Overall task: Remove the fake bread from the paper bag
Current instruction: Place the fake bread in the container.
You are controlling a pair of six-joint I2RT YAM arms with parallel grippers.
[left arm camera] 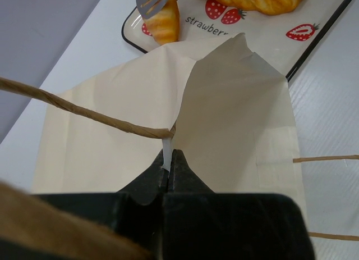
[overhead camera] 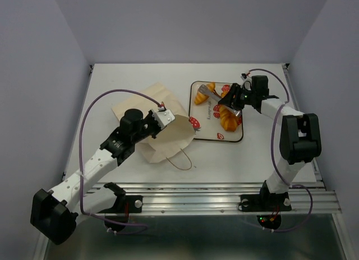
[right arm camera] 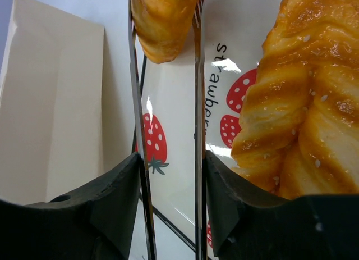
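Note:
The cream paper bag (overhead camera: 162, 133) lies flat on the table, its mouth toward the tray. My left gripper (overhead camera: 162, 117) is shut on the bag's upper mouth edge (left arm camera: 166, 153). My right gripper (overhead camera: 239, 101) is half open around metal tongs (right arm camera: 136, 103). The tongs are open around a small croissant (right arm camera: 162, 24) over the strawberry-print tray (overhead camera: 217, 137); it also shows in the top view (overhead camera: 200, 96) and the left wrist view (left arm camera: 164, 24). The long ridged loaf (overhead camera: 227, 118) lies on the tray beside the tongs.
A cord handle (left arm camera: 84, 111) stretches across the left wrist view over the bag; the other handle (overhead camera: 180, 158) loops on the table near the front. Grey walls close in the table on three sides. A metal rail (overhead camera: 224, 194) runs along the near edge.

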